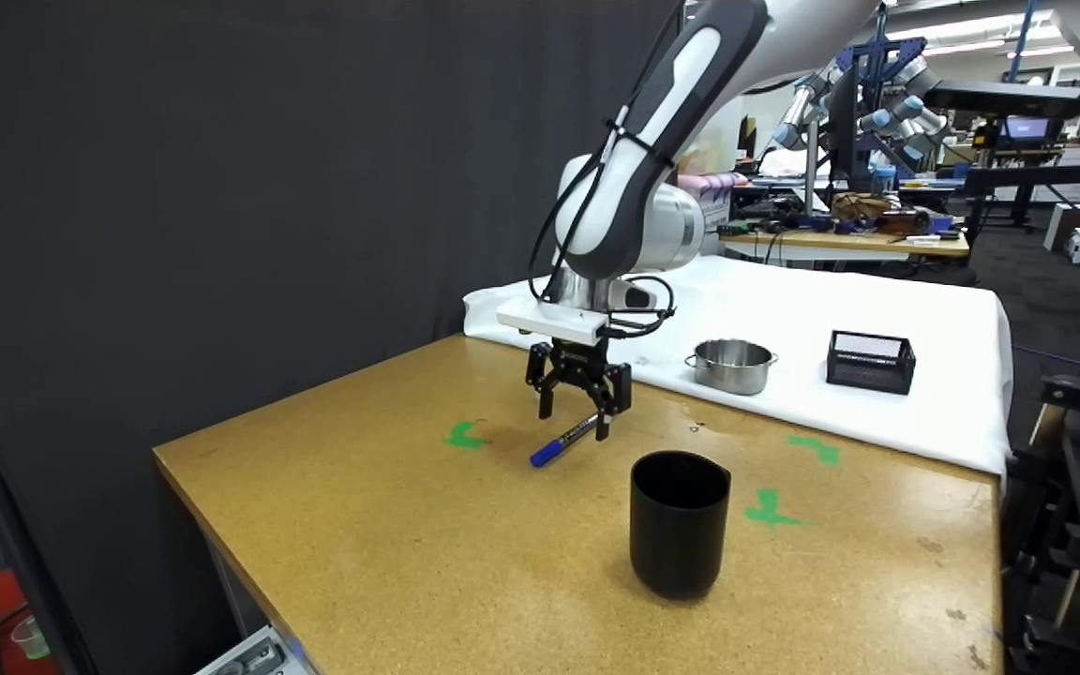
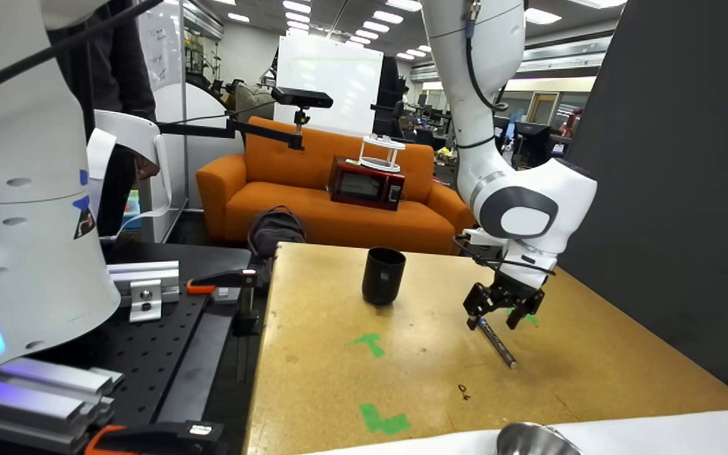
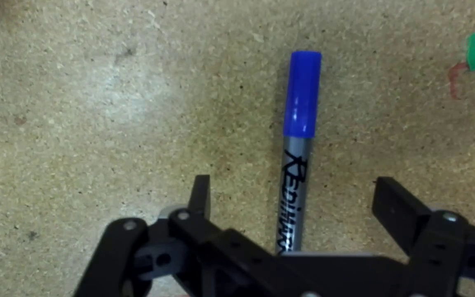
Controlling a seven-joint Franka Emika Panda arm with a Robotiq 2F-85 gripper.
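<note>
A marker with a blue cap (image 3: 302,95) and a grey barrel with black lettering lies flat on the wooden table (image 1: 390,562). My gripper (image 3: 293,180) is open above it, one finger on each side of the barrel and bare tabletop showing in both gaps. The gripper's body hides the marker's lower end in the wrist view. Both exterior views show the gripper (image 1: 575,424) pointing down over the marker (image 1: 559,445), and nothing is held. A black cup (image 1: 679,553) stands upright on the table, apart from the gripper; it also appears in an exterior view (image 2: 383,278).
White cloth (image 1: 934,319) covers the neighbouring surface, bearing a steel pot (image 1: 732,375) and a black mesh holder (image 1: 870,375). Green tape marks (image 1: 770,509) are stuck on the table. A dark curtain (image 1: 221,206) hangs along one table side.
</note>
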